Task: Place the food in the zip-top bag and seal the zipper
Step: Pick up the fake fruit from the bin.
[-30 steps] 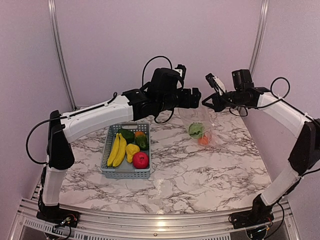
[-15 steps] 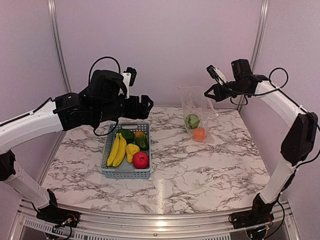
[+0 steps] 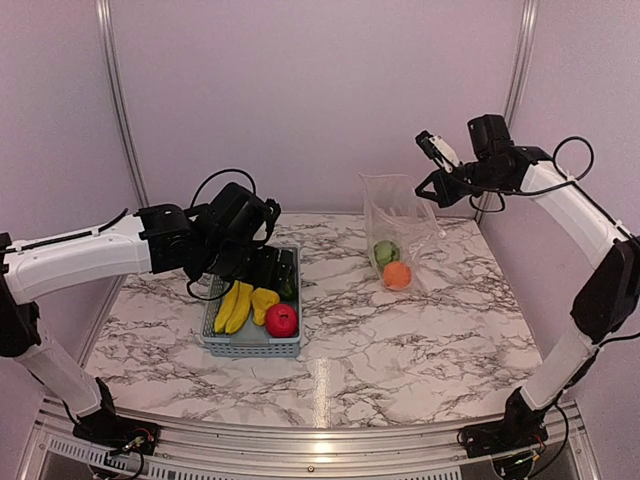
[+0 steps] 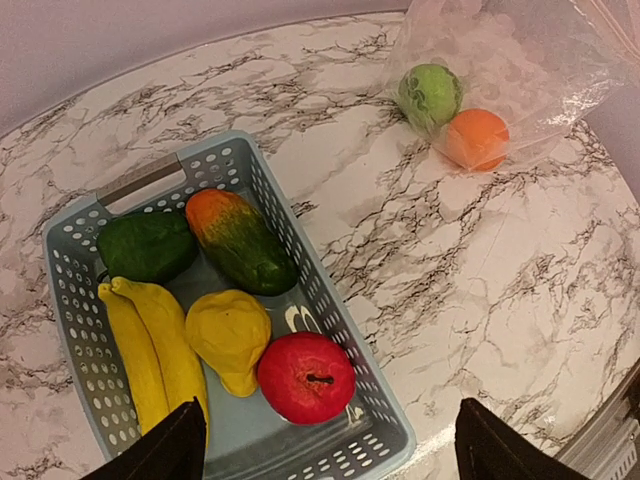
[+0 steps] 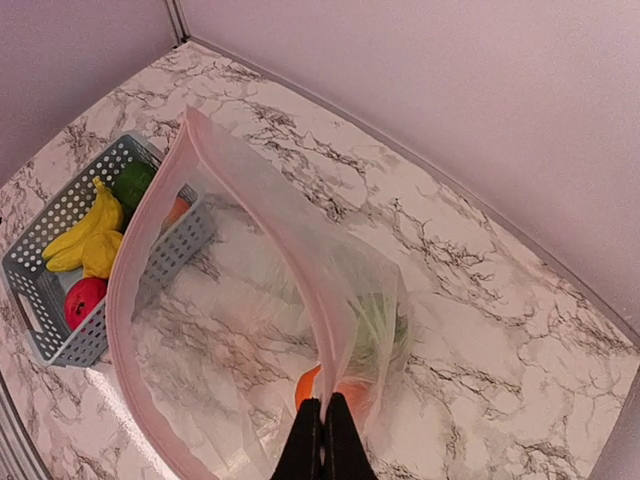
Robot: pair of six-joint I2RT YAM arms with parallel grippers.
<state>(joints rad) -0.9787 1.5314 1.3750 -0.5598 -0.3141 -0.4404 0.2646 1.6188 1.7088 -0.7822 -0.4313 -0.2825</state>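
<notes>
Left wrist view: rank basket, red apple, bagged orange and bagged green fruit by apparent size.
1. basket
2. red apple, though nearer the camera
3. orange and green fruit look alike; not ranked

Grey-blue plastic basket (image 3: 250, 349): rectangular, walls perforated, standing flat on the white marble-patterned table (image 3: 420, 340) at about 9 o'clock from the table's centre, long sides running from 6 to 12 o'clock. A pale grip bar (image 4: 140, 178) is fitted at one short end. A plain pinkish wall (image 3: 320, 90) closes the 12 o'clock side. One metal post (image 3: 118, 100) stands at 10 o'clock, a second post (image 3: 518, 70) at 2 o'clock. A ribbed metal rail (image 3: 300, 442) runs along the 6 o'clock edge.
</notes>
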